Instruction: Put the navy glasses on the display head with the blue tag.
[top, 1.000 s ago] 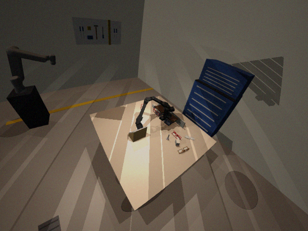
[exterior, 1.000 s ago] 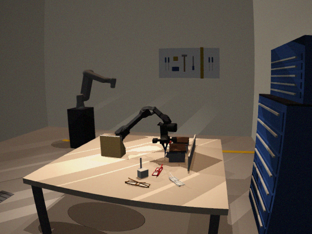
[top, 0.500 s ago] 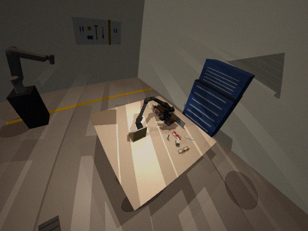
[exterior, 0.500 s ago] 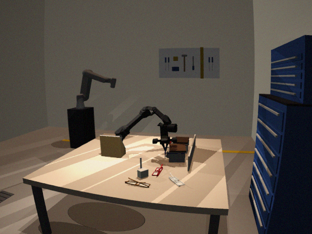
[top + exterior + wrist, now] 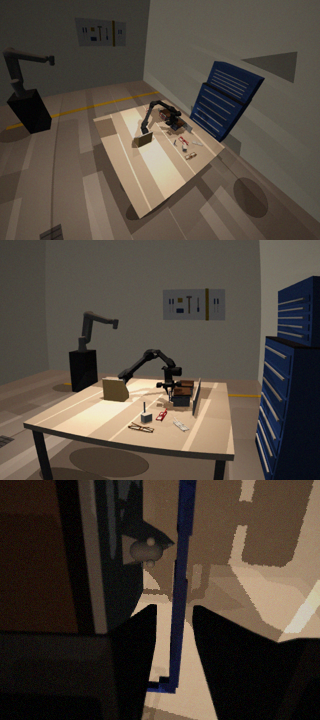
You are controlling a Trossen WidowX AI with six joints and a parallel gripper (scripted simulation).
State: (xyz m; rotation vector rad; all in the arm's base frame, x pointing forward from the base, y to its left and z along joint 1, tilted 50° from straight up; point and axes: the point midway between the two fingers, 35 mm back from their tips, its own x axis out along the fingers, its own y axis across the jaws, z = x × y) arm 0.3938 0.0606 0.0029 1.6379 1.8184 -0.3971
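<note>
The navy glasses are at the near display head, their front at its nose side. In the wrist view the front bar runs between my fingertips, close to the nose tip; whether the bridge rests on the nose is unclear. A temple runs along the head's side; its seat behind the ear is hidden. My gripper is slightly open, with a gap on each side of the bar. The other head stands behind, with red glasses on its face. No blue tag can be made out.
A grey upright panel stands to the right of the heads. Red glasses, white glasses, brown glasses and a grey block with a post lie nearer the front edge. A tan board stands by the arm's base.
</note>
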